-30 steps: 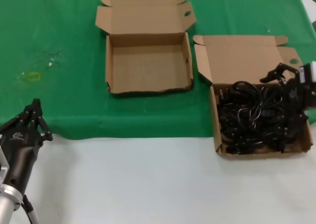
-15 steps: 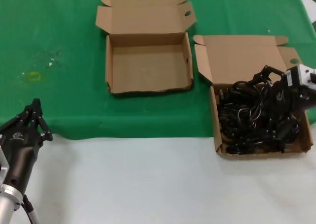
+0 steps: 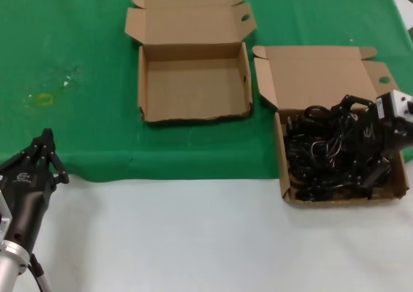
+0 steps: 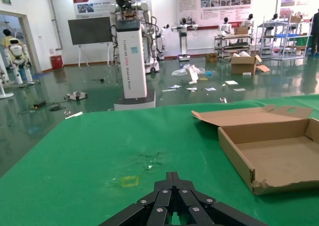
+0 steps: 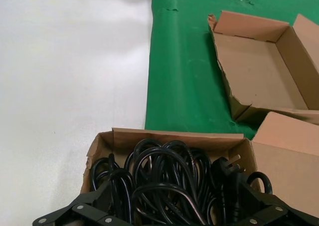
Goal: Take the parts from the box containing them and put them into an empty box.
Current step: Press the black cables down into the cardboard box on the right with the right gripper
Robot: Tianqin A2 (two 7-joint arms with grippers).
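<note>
Full box (image 3: 316, 73): heaped black cables (image 3: 322, 156).
Empty box (image 3: 193, 86): bare.
Right hand (image 3: 361, 137): spread open over cables.
Left hand (image 3: 45, 151): closed, idle.

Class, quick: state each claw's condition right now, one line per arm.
Left claw: shut, holding nothing, parked at the near left of the table.
Right claw: open, over the black cables in the box containing them.

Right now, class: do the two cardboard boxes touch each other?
Apart. The head view shows a strip of green cloth between the empty box and the box of cables.
</note>
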